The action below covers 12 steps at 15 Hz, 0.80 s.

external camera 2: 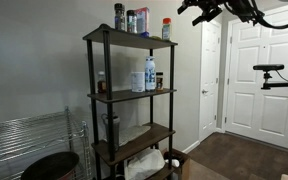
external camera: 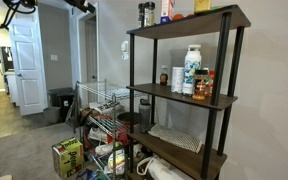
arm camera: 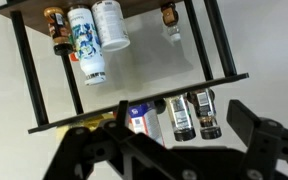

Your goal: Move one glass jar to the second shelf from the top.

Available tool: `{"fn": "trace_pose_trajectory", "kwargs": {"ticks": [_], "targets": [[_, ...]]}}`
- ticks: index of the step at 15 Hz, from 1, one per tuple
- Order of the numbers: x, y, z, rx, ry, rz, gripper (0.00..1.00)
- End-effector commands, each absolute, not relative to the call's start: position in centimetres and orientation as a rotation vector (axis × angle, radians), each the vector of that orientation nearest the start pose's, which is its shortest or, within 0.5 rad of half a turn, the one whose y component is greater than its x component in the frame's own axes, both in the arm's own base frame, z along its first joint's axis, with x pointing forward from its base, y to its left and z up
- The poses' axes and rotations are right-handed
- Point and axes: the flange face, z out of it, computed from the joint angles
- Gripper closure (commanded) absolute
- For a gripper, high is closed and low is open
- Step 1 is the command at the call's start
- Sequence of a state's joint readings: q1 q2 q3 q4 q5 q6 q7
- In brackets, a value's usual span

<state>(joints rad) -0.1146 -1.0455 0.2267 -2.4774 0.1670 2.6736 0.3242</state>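
While the gripper [external camera 2: 192, 14] hangs in the air beside the shelving unit [external camera 2: 91, 120], jaws spread wide and holding nothing, the glass jar [external camera 2: 119, 17] stands upright on the top board, at the end away from the gripper. It's short and cylindrical: dark brownish glass, dark lid (a similar dark-topped jar [external camera 2: 131, 20] stands just beside it). The second shelf from the top [external camera: 147, 90] carries white bottles [external camera: 192, 68].
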Motion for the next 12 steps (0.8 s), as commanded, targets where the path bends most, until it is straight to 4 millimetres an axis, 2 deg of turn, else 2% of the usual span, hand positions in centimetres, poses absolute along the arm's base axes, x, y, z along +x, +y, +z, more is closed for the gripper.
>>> {"fn": "trace_pose_trajectory", "kwargs": {"ticks": [1,3,6,12], "targets": [[29.7,8.2,77.3,-2.329,0.313,-1.749,0.0],[31.1,8.7,79.3,-2.319,0.286,-1.749,0.0],[33.6,8.9,81.1,-2.328,0.267,-1.746,0.0],[38.7,9.8,82.2,-2.355,0.227,-1.755,0.0]]}}
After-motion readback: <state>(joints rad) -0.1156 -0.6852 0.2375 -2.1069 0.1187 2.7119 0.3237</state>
